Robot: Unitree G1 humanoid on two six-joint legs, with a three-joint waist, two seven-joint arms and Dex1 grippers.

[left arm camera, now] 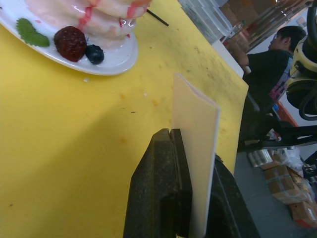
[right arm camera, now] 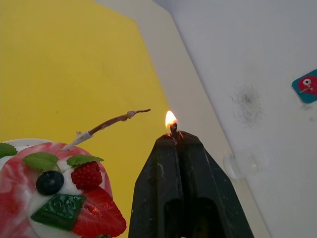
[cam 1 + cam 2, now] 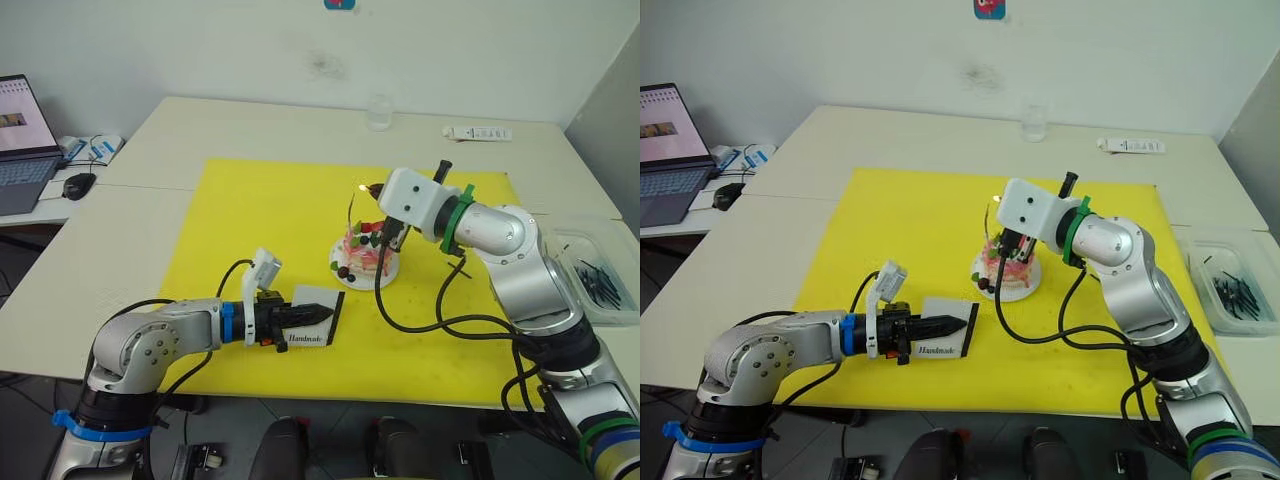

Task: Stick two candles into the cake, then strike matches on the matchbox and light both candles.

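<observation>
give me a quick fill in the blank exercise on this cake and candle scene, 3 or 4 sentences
1. The left gripper is shut on the flat white ____.
2. The match pinched in the right gripper carries a small ____ at its tip.
3. The cake sits on a small white plate on the ____ mat.
4. The candle leaning out of the cake is not yet ____.

Missing words: matchbox; flame; yellow; lit
</observation>
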